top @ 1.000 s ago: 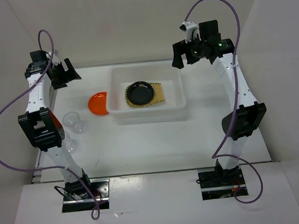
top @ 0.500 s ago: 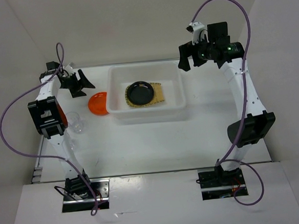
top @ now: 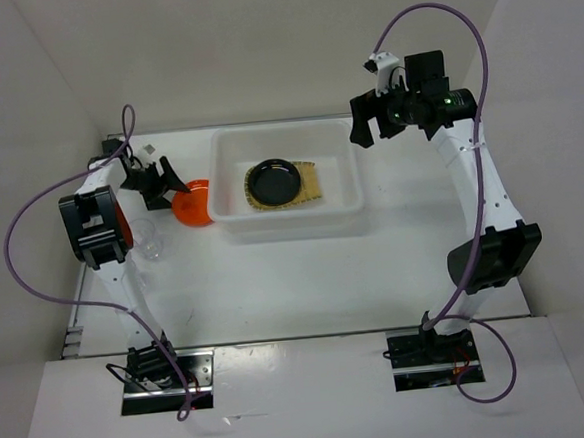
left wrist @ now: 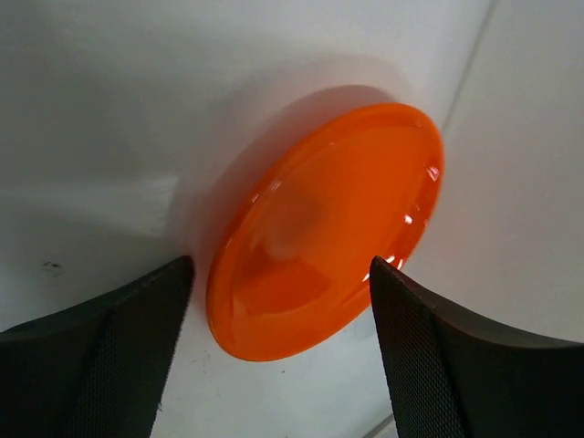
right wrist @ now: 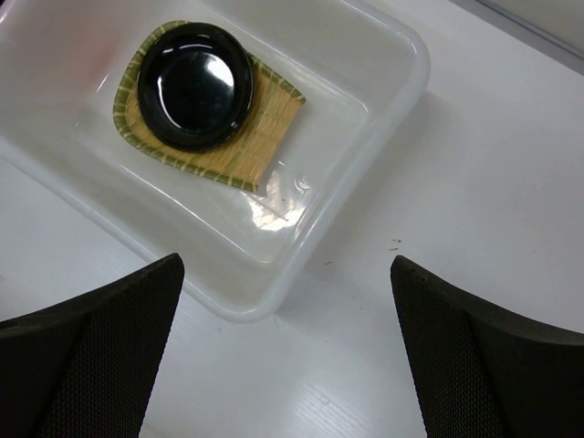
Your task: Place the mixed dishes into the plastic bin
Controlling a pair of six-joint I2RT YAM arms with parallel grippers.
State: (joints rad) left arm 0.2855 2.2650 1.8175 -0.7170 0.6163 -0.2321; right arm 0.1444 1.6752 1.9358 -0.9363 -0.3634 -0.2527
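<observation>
Beside the plastic bin's (top: 234,223) left wall, near the tabletop's far-left corner, the orange plate (left wrist: 328,228) sits between the released left tool's (left wrist: 280,266) spread jaws. Right tool (right wrist: 287,263) hangs wide open above the bin, where the black plate (top: 272,181) rests on the tray (top: 313,182).

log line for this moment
left end effector: open, straddling orange plate beside bin | right end effector: open, near bin corner | in bin: black plate on tray | outside: clear cup

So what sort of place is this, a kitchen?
More likely a lab test booth: plain white walls box in the white table, the left arm and right arm are bolted at its near edge, and a plastic bin holds a black plate.
</observation>
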